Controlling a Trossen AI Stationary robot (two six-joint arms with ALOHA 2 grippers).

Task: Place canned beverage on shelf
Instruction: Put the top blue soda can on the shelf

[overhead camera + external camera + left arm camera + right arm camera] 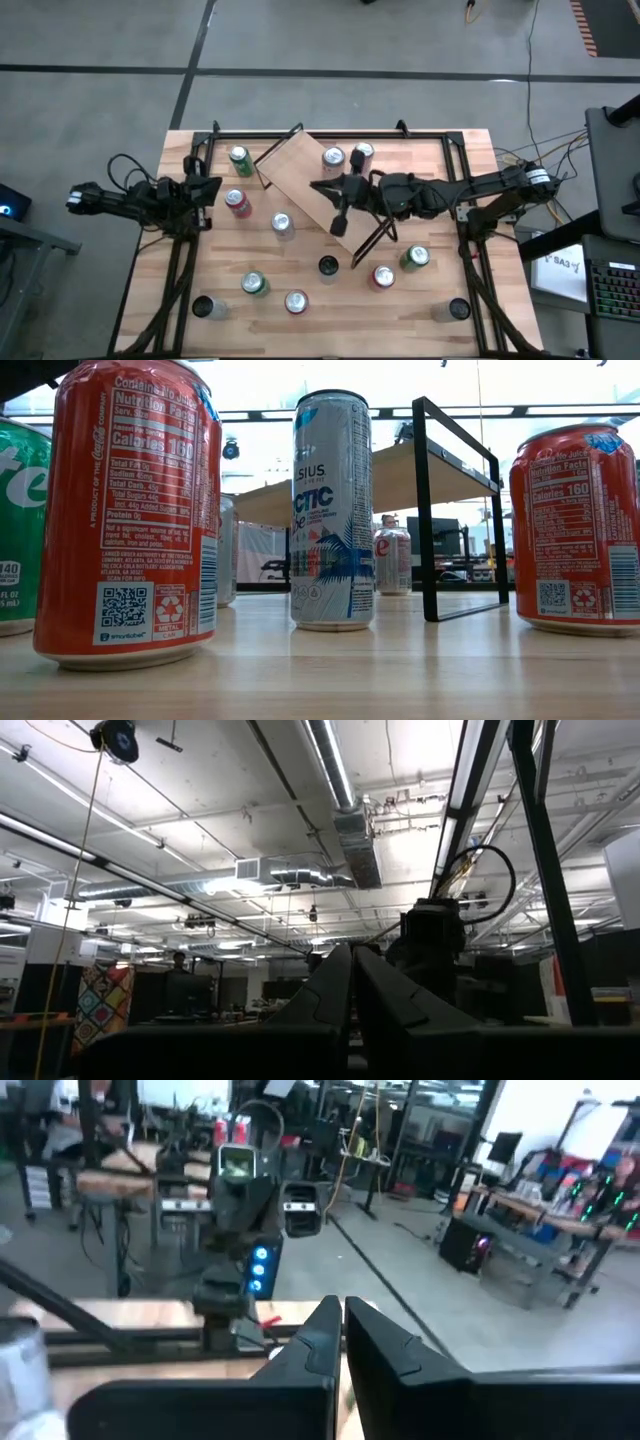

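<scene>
Light-wood shelf [310, 185] with black end frames sits just under my right fingers [338, 222], closed and empty; left fingers [212, 186] closed too. Next: move away from the silver can [282, 224] beside them, toward the front of the table.

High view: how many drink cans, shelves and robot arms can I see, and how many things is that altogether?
Aluminium drink cans: 12
Light-wood shelf with black metal end frames: 1
Dark robot arms: 2
Total: 15

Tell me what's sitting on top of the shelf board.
One can stands at the back edge of the shelf. The right gripper, shut, hangs above the board and covers part of it, so anything beneath the arm cannot be seen.
</scene>
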